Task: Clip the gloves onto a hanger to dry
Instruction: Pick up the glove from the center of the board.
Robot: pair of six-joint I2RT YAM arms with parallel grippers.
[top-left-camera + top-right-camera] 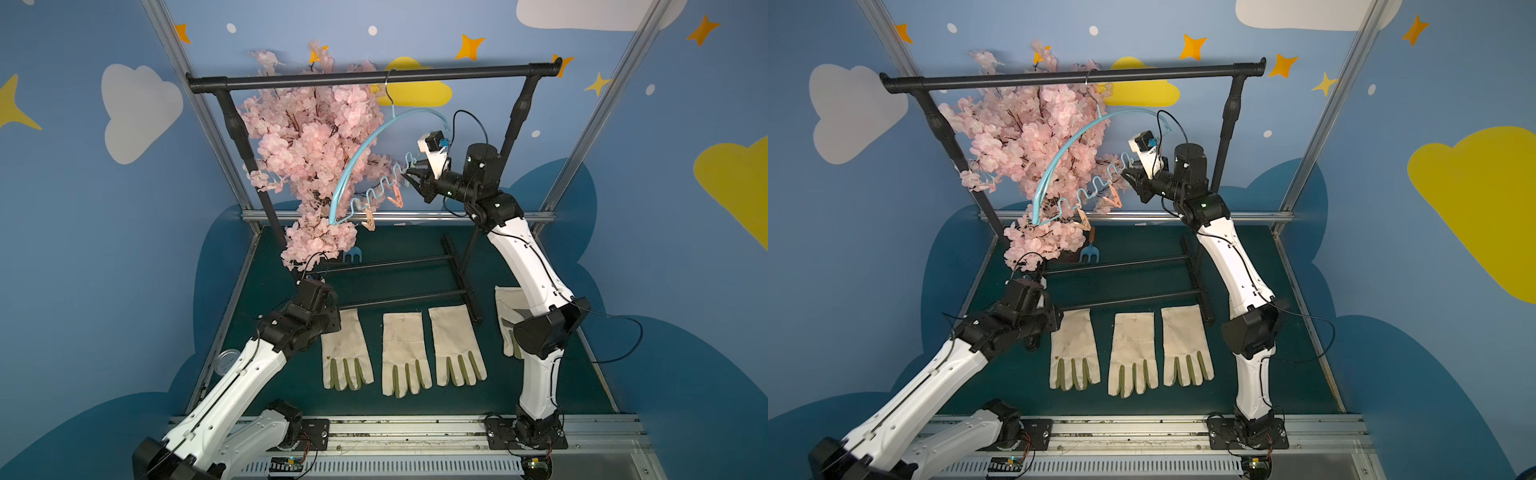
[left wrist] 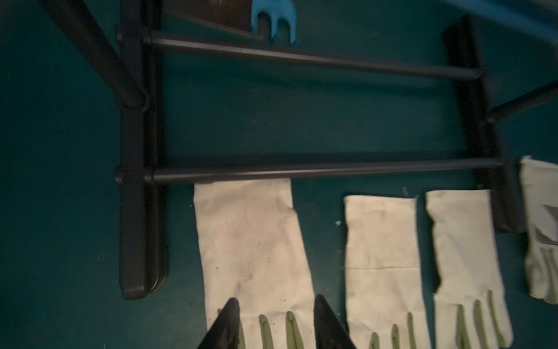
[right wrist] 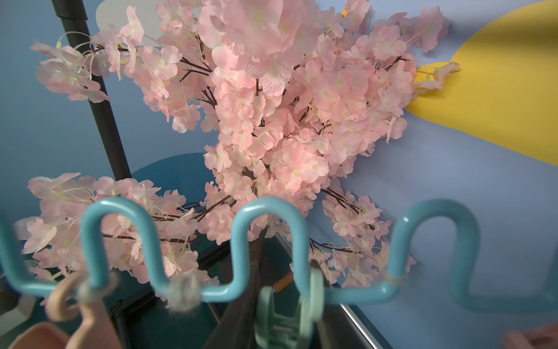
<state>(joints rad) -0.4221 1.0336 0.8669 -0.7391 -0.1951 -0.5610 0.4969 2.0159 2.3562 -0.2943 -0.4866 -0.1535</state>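
Three cream gloves (image 1: 345,353) (image 1: 403,357) (image 1: 455,345) lie flat in a row on the green mat, fingers toward the front. Behind my right arm a fourth glove (image 1: 507,320) is partly hidden. The light-blue hanger (image 1: 366,145) hangs tilted from the black rack by its wire hook. My right gripper (image 1: 409,174) is shut on a green peg (image 3: 287,311) on the hanger's wavy bar (image 3: 265,205). My left gripper (image 2: 277,314) is part open well above the table, its fingertips near the cuff end of the leftmost glove (image 2: 253,241).
The black garment rack (image 1: 374,77) spans the back, and its base bars (image 2: 302,172) run just behind the glove cuffs. A pink blossom tree (image 1: 311,137) crowds the hanger's left side. Two pink pegs (image 1: 370,220) (image 1: 397,199) hang from the wavy bar. A small blue rake (image 2: 274,21) lies by the tree.
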